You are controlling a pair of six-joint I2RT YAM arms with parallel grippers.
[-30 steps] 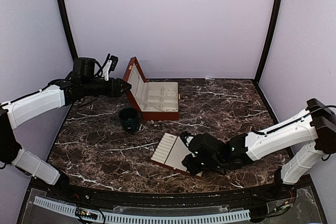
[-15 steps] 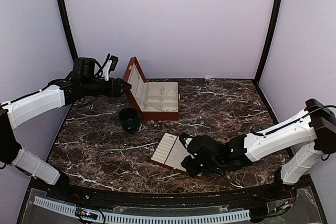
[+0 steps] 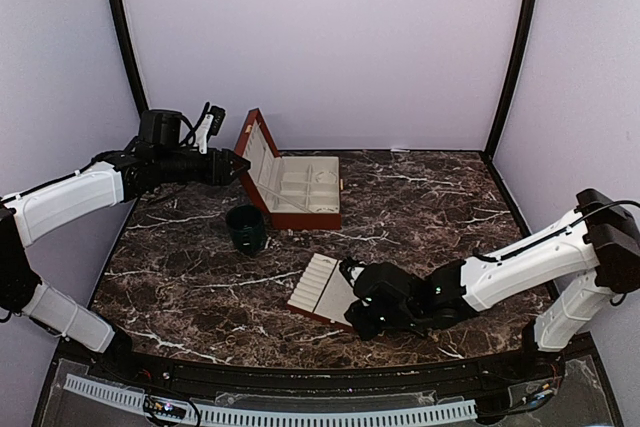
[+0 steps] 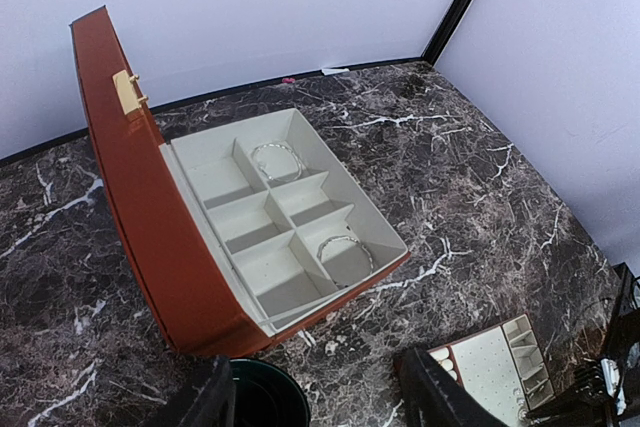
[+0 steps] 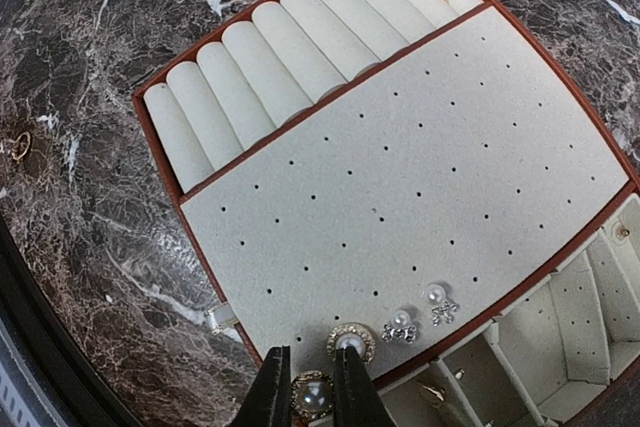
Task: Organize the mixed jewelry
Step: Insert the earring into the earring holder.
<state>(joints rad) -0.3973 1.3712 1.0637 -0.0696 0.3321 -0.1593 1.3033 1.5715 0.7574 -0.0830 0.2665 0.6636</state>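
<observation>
Right claw crept left over tray; clenched, seemingly gripping pearl stud at tray edge. Left claw released.

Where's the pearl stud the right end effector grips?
Right wrist view, bottom centre: the pearl stud sits between the fingers of the right end effector, at the edge of the perforated pad, beside a matching stud.

One open box, one green cup, one slotted tray, two bracelets, four pearl studs
</observation>
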